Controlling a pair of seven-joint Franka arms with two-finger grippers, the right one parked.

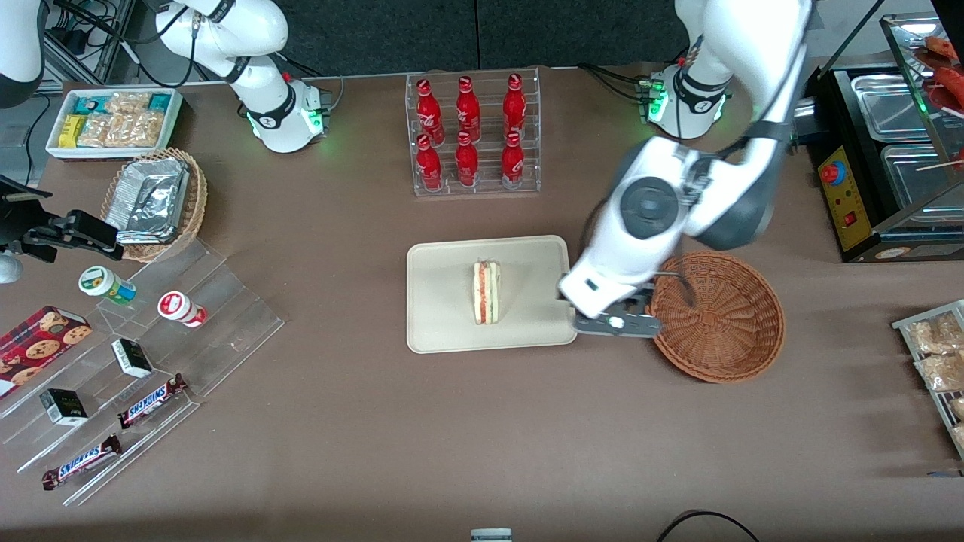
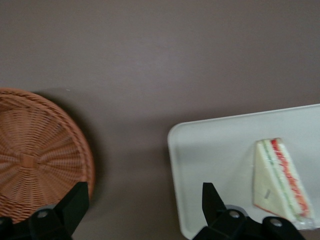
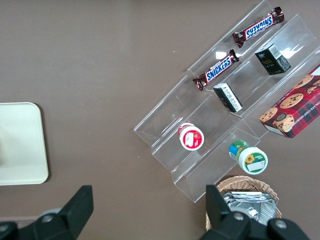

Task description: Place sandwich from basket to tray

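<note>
- tray [image 1: 444, 301] flat on the desk [image 1: 482, 436], nearer the camera than the rack of red bottles [image 1: 471, 132]
- sandwich [image 1: 486, 292] lies on the tray, roughly mid-tray, red filling edge showing; nothing touching it
- claw [image 1: 616, 322] hangs above the gap between tray edge and basket [image 1: 719, 316], fingers [image 2: 74, 202] spread wide, nothing between them
- basket sits just beside the tray, toward the working arm's end, nothing visible inside
</note>
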